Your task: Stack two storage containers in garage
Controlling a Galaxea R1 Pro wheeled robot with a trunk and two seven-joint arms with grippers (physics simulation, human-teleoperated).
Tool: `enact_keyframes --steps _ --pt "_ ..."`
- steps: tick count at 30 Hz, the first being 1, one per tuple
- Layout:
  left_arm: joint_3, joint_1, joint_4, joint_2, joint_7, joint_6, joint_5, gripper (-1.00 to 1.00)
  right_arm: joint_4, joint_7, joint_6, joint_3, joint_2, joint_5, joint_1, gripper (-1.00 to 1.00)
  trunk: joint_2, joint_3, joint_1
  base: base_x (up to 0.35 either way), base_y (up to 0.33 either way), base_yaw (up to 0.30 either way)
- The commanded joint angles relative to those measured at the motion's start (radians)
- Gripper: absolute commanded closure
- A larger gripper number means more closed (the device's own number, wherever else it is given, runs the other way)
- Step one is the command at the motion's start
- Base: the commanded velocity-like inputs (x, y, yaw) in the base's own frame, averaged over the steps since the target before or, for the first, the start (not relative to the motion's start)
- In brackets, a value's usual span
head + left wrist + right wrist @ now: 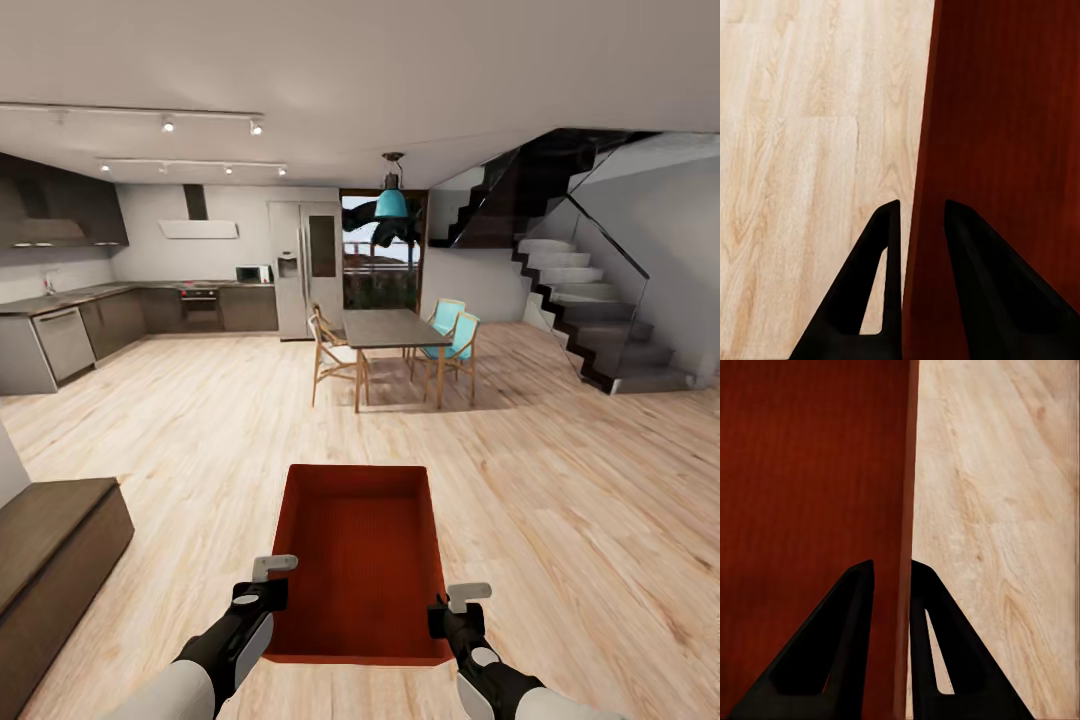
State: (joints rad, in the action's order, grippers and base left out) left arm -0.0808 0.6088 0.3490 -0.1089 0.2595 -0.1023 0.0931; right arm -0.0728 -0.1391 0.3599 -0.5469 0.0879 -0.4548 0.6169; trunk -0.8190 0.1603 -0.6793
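An orange-red storage container (362, 560) hangs level in front of me, above the light wood-plank floor (560, 500). My left gripper (272, 590) is shut on the tray's left wall, with one finger on each side of it (916, 225). Over on the right wall, my right gripper (447, 610) is shut the same way (904, 577). The wrist views show the thin wall (921, 150) (907, 472) pinched between the black fingers (881, 277) (926, 630). The second container is out of view.
A dark low bench (55, 560) stands at my near left. Ahead are a dining table (392, 330) with wooden and turquoise chairs, a kitchen (150, 300) at the back left, and a staircase (590, 310) with glass rail on the right.
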Motion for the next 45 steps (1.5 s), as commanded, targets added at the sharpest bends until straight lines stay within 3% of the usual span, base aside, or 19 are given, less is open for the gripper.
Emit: enact_keyframes --steps 1,45 --pt "-0.004 0.0 0.003 0.002 0.017 -0.008 -0.007 1.0 0.002 -0.016 0.008 0.016 0.0 -0.024 0.001 1.0 -0.001 0.001 -0.001 0.321 0.0 -0.243" --pt "-0.004 0.0 0.003 0.002 0.017 -0.008 -0.007 1.0 0.002 -0.016 0.008 0.016 0.0 -0.024 0.001 1.0 -0.001 0.001 -0.001 0.321 0.0 -0.243"
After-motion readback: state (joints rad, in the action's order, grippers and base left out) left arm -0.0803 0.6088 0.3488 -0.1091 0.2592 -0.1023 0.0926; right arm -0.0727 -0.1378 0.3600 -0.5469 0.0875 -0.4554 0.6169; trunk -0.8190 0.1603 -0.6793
